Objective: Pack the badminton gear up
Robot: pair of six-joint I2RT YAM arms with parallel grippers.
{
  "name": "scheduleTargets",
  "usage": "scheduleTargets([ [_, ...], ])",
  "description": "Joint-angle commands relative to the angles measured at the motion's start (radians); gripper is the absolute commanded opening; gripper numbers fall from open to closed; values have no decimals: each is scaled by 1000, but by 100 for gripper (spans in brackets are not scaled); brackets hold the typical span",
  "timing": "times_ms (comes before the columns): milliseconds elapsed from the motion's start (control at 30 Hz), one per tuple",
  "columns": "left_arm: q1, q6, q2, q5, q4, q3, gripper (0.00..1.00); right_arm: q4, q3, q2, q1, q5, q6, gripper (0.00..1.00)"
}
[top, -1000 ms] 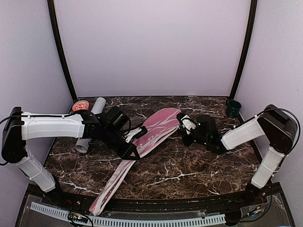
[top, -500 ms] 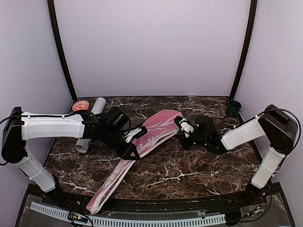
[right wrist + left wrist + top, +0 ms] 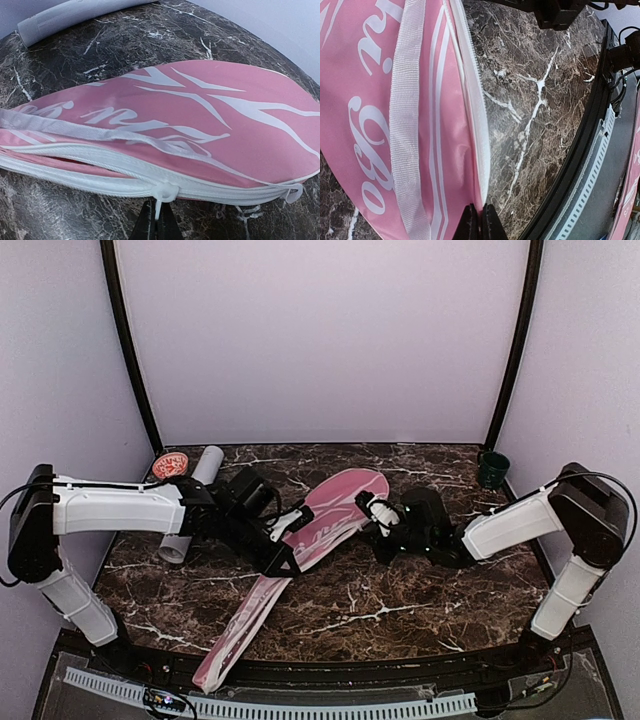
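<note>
Gripping pink bag (image 3: 338, 502): left pincer (image 3: 480, 222) on its edge, right pincer (image 3: 156, 220) on its zipper pull.

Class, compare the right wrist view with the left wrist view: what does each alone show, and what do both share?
Only the right wrist view: the white cardboard tube lying beyond the pink racket bag, and the right gripper shut on the white zipper pull.
Only the left wrist view: the perforated strip past the edge of the marble table, and the left gripper pinching the bag's zipper edge.
Both: the bag, its white strap and the table.
</note>
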Motion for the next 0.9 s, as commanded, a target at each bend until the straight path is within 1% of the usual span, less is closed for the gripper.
scheduleTargets([
  [0,-3,-37,17,-22,111,-1,0,-32,43,-35,36,-10,12,0],
  [133,-3,-75,38,-38,174,-9,0,-40,45,-42,53,-26,20,0],
  [333,-3,-137,84,-55,260,-5,0,-61,57,-34,115,-28,23,0],
  [600,-3,-225,132,-107,311,3,0,-38,73,-12,187,-55,73,0],
  [700,-3,-263,121,-128,330,-19,0,-1,67,-4,187,-49,85,0],
  [767,-3,-289,104,-137,352,-45,0,-7,79,13,176,-34,76,0],
  [867,-4,-310,81,-101,415,-90,0,7,93,50,140,-58,79,0],
])
